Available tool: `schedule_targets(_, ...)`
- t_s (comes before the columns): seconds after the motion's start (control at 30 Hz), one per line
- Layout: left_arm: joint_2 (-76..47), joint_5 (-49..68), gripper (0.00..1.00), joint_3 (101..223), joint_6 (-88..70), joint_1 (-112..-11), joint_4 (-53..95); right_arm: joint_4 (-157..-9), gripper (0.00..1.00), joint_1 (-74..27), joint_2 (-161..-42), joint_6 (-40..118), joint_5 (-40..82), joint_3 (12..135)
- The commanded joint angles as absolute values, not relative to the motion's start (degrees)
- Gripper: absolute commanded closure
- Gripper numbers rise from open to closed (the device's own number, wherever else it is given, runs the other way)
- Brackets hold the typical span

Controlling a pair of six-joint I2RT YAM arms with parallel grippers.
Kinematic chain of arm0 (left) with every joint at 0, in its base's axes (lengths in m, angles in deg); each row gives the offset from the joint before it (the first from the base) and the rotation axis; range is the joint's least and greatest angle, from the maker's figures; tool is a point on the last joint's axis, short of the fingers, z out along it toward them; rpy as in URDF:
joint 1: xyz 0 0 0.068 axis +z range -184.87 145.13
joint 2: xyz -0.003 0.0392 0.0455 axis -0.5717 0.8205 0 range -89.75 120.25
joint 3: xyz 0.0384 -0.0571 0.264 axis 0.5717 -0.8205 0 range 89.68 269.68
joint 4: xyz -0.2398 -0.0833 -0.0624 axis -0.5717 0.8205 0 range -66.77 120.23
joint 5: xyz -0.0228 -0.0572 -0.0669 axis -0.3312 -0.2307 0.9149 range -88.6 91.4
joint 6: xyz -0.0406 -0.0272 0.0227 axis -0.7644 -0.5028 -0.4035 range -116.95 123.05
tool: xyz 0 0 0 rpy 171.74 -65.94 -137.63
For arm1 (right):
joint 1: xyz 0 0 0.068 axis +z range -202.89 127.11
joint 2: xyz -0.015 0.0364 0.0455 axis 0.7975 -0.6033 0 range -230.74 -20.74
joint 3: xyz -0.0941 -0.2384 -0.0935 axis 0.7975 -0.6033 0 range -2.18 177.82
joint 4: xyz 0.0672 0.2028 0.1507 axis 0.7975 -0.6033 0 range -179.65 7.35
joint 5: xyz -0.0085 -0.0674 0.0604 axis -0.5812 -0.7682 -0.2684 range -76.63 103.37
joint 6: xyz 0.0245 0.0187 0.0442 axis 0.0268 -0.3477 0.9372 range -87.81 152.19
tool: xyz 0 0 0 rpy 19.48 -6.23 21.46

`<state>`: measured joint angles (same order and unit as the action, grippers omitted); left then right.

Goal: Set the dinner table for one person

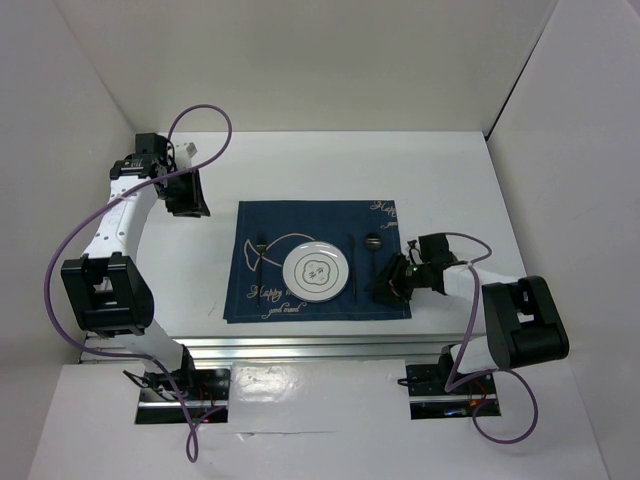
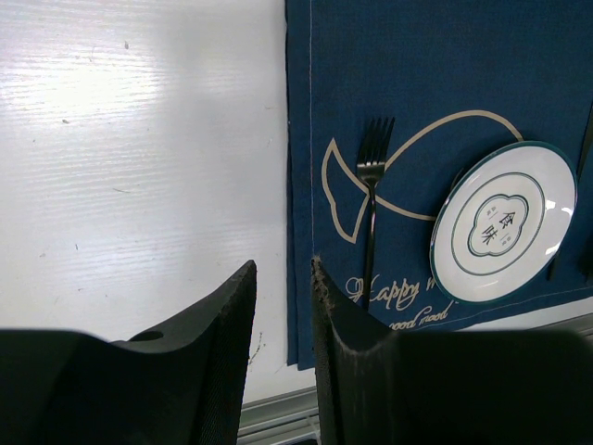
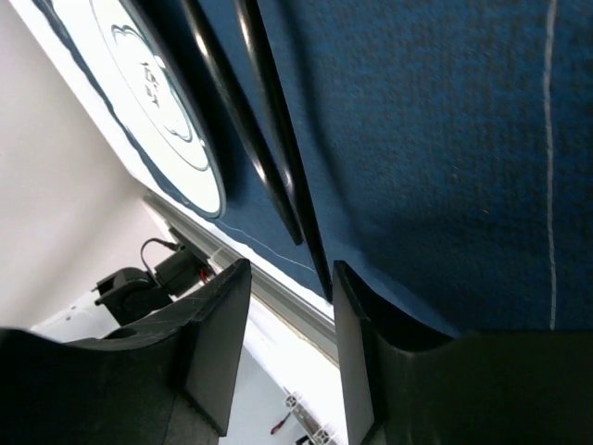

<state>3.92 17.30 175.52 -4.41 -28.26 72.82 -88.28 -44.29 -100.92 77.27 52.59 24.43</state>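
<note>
Your setting looks near done: plate [image 1: 316, 271], fork [image 1: 262, 258], knife [image 1: 352, 265] and spoon [image 1: 372, 255] lie on placemat [image 1: 270, 225], mid dinner table [image 1: 300, 170]. Your right claw [image 1: 385, 285] is at spoon handle, jaws apart, empty. Your left claw [image 1: 188, 200] is off mat, jaws slightly apart, empty. Likely left for you: pull arms back.

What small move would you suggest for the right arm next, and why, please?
Probably lift the right gripper straight up and back off. Its jaws are apart with nothing between them, the spoon and knife lie flat right of the plate, and the fork lies left, so the setting looks complete.
</note>
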Motion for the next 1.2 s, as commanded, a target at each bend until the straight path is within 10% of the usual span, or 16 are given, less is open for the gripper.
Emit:
schedule_targets(0.0, 4.12, 17.93, 0.64, 176.08, -3.45, -28.01, 73.07, -91.17, 0.51, -44.01, -99.23, 76.58, 51.70, 24.19)
schedule_targets(0.5, 4.12, 18.98, 0.64, 176.08, -3.45, -28.01, 73.07, -99.33, 0.52, -40.08, -91.75, 75.52, 42.12, 28.04)
schedule_targets(0.83, 4.12, 18.45, 0.64, 176.60, -2.93, -28.01, 73.60, -120.21, 0.53, -28.63, -93.95, 66.30, 18.76, 53.25)
schedule_targets(1.17, 3.59, 18.45, 0.64, 176.60, -2.93, -28.01, 73.60, -134.61, 0.20, -50.59, -87.10, 54.53, -4.83, 64.10)
